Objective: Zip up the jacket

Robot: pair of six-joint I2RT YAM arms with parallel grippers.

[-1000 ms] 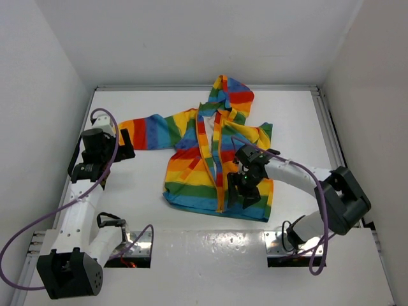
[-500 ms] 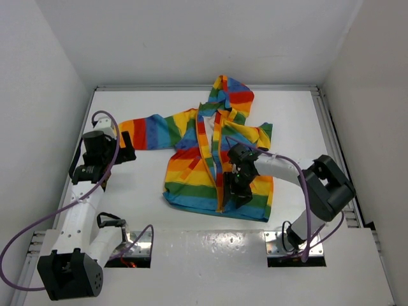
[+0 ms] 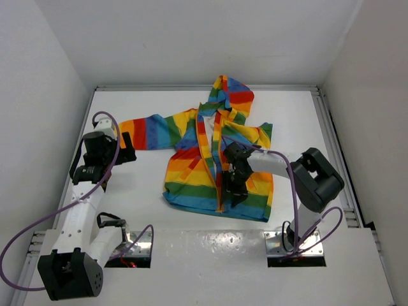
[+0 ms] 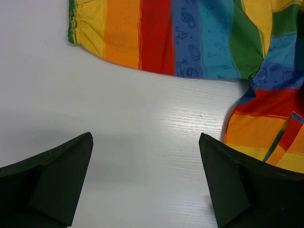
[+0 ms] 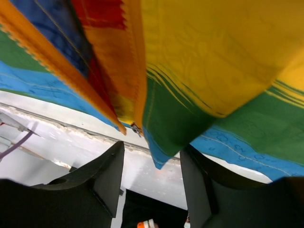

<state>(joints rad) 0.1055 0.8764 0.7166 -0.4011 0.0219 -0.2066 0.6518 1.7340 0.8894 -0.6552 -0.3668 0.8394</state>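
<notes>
The rainbow-striped hooded jacket [image 3: 191, 156] lies flat on the white table, front up, its orange zipper [image 3: 220, 169] unjoined down the middle. My right gripper [image 3: 233, 190] sits on the lower front panel just right of the zipper. In the right wrist view its jaws [image 5: 152, 148] stand partly open around a hanging fold of green and blue hem [image 5: 166, 137]. The small metal zipper slider [image 5: 137, 128] is just beyond the left finger. My left gripper [image 4: 145, 137] is wide open over bare table, with the sleeve cuff [image 4: 85, 28] ahead of it.
White walls enclose the table [image 3: 127, 191] on three sides, with a metal rail [image 3: 328, 134] along the right edge. The left arm's purple cable [image 3: 105, 118] loops near the sleeve. A glossy white front ledge [image 3: 210, 242] carries both arm bases.
My right gripper has slid left across the lower front panel to the zipper's bottom end, and its jaws have narrowed. The left arm has barely moved.
</notes>
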